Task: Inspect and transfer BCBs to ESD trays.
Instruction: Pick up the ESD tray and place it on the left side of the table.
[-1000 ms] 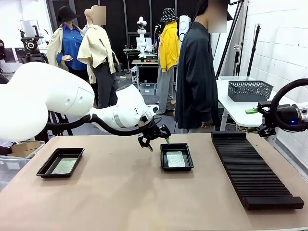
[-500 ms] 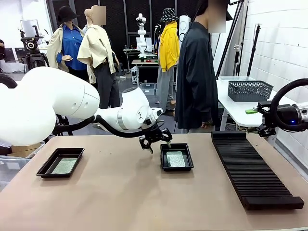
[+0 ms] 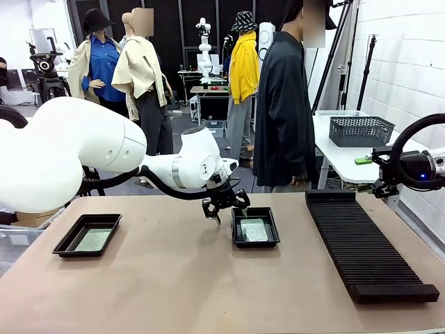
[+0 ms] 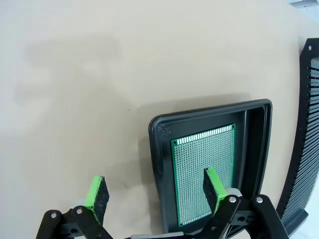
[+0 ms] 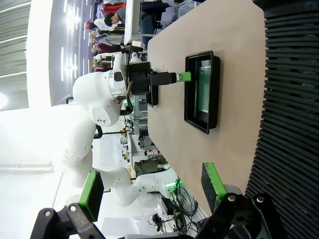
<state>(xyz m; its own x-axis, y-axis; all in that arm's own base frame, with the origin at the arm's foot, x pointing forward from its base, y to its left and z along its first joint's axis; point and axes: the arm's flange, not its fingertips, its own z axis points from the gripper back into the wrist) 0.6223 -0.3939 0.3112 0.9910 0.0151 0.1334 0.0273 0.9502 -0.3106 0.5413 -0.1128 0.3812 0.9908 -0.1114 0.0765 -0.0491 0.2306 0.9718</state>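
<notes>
Left wrist view: BCB (image 4: 203,180) lies under open hand (image 4: 155,191).

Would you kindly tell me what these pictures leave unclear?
- Front view: detail on the small green circuit board in the left shallow black plastic tray is too small to read.
- Left wrist view: the other tray's near end is cut off by the frame edge and the left gripper.
</notes>
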